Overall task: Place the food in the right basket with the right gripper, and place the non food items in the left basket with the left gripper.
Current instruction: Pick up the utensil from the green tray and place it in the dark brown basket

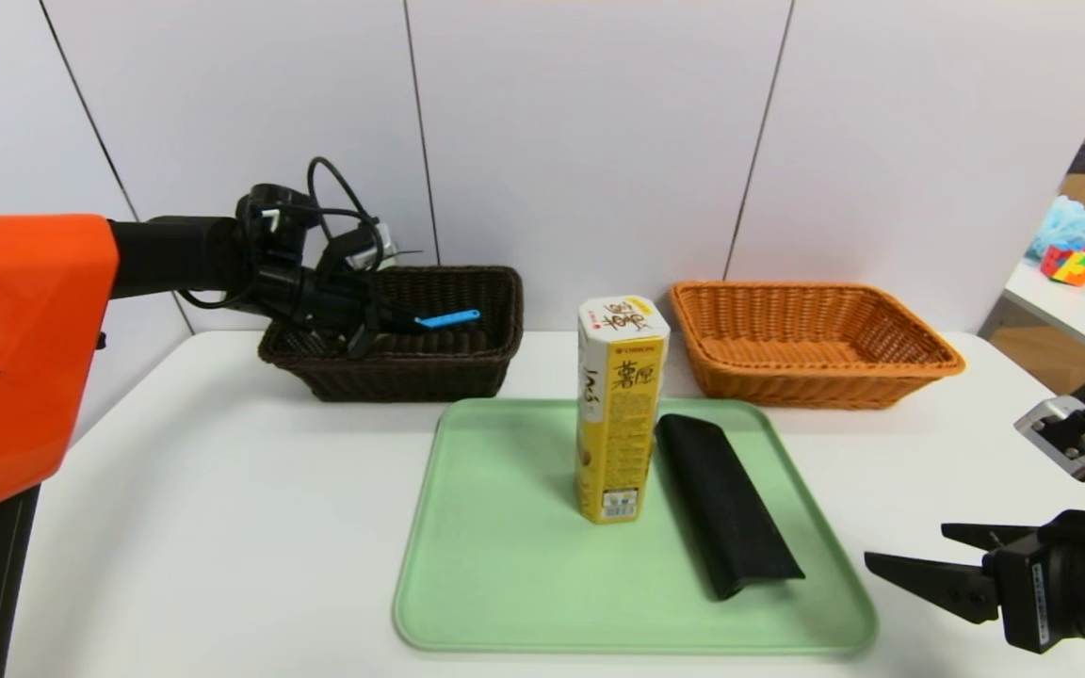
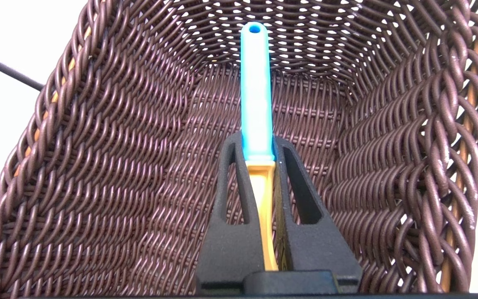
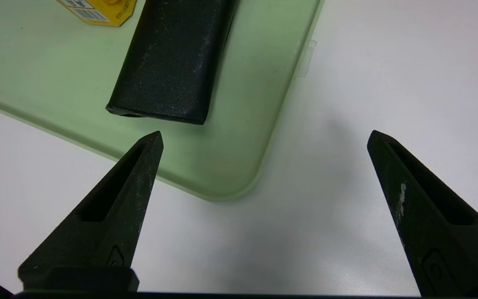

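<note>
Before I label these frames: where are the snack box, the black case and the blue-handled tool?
snack box (image 1: 620,424), head view, front face.
black case (image 1: 726,504), head view, top surface.
blue-handled tool (image 2: 256,91), left wrist view, blue handle.

An orange shell caps the black left arm (image 1: 175,254), looped black cables trailing near its wrist.

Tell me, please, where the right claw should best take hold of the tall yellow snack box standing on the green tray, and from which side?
Probably around its upper half, coming in level from the robot's right. The yellow snack box stands upright on the green tray, tall and narrow, with flat faces to pinch. The black case lies close against its right side at the base, so a low approach looks blocked. The right claw is open.
</note>
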